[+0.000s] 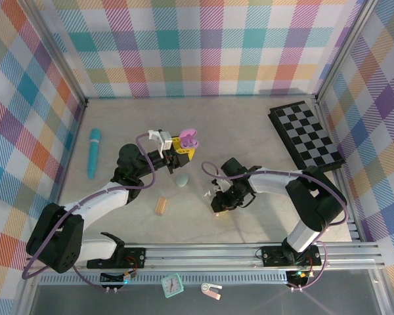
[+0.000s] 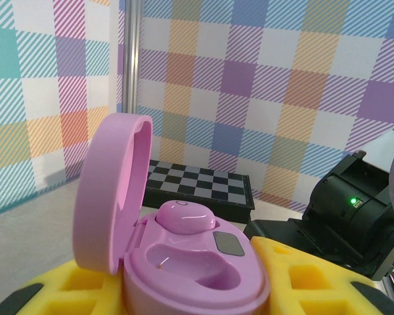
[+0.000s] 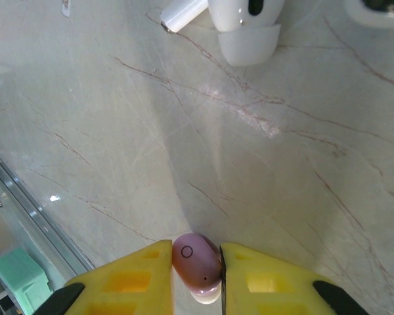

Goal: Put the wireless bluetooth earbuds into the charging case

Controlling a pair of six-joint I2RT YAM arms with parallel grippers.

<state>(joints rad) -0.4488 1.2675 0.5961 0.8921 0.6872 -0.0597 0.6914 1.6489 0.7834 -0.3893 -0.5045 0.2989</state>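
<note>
My left gripper is shut on a purple charging case, held above the table with its lid up. One purple earbud sits in the far socket, and the near socket is bare. Yellow fingers flank the case. My right gripper is down at the table near the middle. In the right wrist view its yellow pads press both sides of a second purple earbud, which rests on the marble surface. A white earbud lies farther off on the table.
A pale green pebble-shaped case and a tan ribbed block lie between the arms. A teal cylinder lies at the left. A folded chessboard sits at the back right. Checked walls enclose the table.
</note>
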